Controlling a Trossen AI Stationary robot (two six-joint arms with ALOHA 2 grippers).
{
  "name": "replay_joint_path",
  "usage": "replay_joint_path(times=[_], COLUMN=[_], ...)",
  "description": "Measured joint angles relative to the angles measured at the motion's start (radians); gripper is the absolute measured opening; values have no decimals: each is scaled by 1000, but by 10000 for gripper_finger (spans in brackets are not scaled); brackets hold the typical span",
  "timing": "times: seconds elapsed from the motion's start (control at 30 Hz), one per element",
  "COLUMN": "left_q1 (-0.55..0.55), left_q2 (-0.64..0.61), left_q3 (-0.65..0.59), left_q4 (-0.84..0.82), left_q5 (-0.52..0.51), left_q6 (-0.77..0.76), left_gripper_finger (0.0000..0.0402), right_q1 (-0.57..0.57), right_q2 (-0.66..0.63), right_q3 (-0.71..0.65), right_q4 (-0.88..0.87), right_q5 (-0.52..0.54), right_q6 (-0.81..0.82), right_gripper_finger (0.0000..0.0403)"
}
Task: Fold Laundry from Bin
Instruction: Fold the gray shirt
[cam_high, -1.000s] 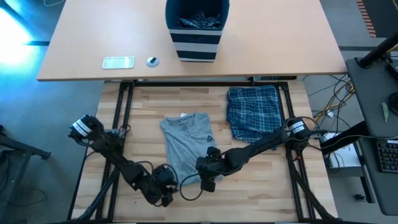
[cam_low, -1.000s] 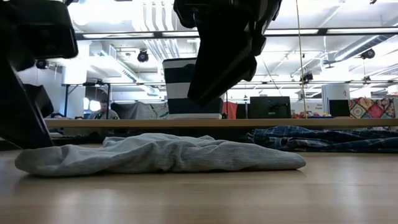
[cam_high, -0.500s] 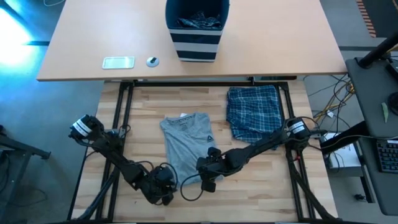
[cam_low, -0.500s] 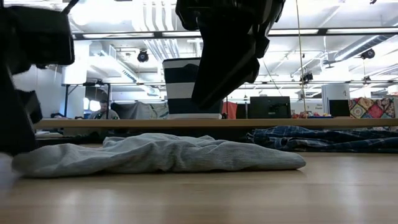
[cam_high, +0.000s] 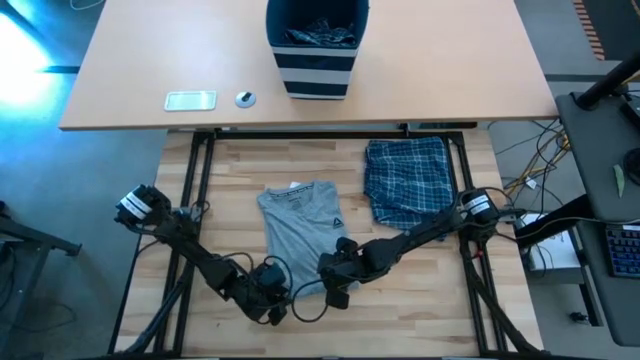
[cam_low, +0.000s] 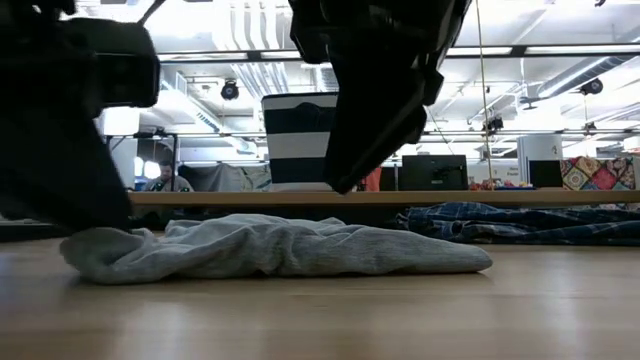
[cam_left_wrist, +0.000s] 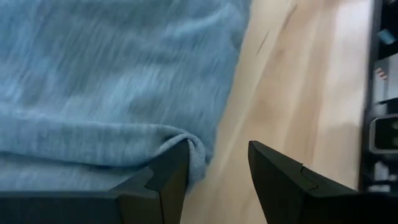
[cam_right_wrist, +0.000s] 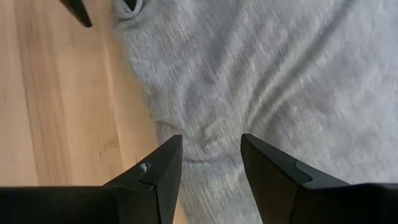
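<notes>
Logo (cam_high: 337, 221) on grey T-shirt (cam_high: 300, 235), writing unreadable.

Both arms reach low toward the near middle of the worktop, elbows bent, wrists tipped down. The left end effector (cam_high: 270, 303) sits near left with its fingers (cam_left_wrist: 163, 179) parted. Just right of it, the right end effector (cam_high: 337, 290) is likewise spread.
</notes>
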Motion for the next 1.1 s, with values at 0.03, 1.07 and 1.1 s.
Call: replay_joint_path(times=[0.03,1.07,1.1], left_q1=[4,-186,-195], left_q2=[0,14,14], left_q3=[1,32,32], left_q4=[1,-226,-220], left_q5=[6,-41,-38], left_q6=[1,-423,-432], left_gripper_finger=[152,0,0], right_q1=[0,-10,-10], right_q2=[0,92,92], right_q3=[-3,-32,-32], right_q4=[0,-94,-96], right_q5=[-7,-122,-121], right_q6=[9,7,7], right_gripper_finger=[160,160,160])
